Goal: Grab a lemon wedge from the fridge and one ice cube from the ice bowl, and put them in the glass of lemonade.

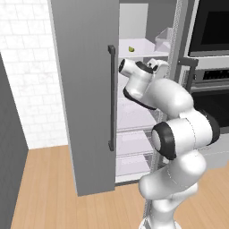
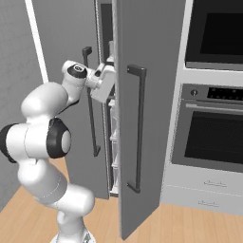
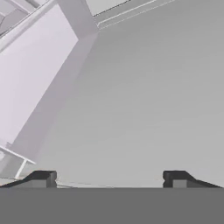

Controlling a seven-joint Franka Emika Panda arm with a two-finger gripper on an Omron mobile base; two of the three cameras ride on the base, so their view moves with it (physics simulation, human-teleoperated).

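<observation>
The grey fridge [image 1: 85, 89] stands with its right door swung open, and white shelves show inside. A small pale yellow-green lemon wedge [image 1: 131, 49] lies on an upper shelf. My arm reaches into the opening, with the hand [image 1: 154, 67] just below and to the right of the wedge's shelf. In the hand view my gripper [image 3: 109, 178] is open, its fingertips [image 3: 43, 177] wide apart with nothing between them, facing a grey inner wall and a white shelf edge [image 3: 35, 74]. The ice bowl and the glass of lemonade are out of view.
A white container [image 1: 163, 39] sits on the inside of the right door, right of the wedge. The fridge's right door [image 2: 142, 118] stands close beside my hand [image 2: 105, 80]. The black-fronted oven column [image 2: 213, 133] is to the right. Open wood floor [image 1: 44, 188] lies to the left.
</observation>
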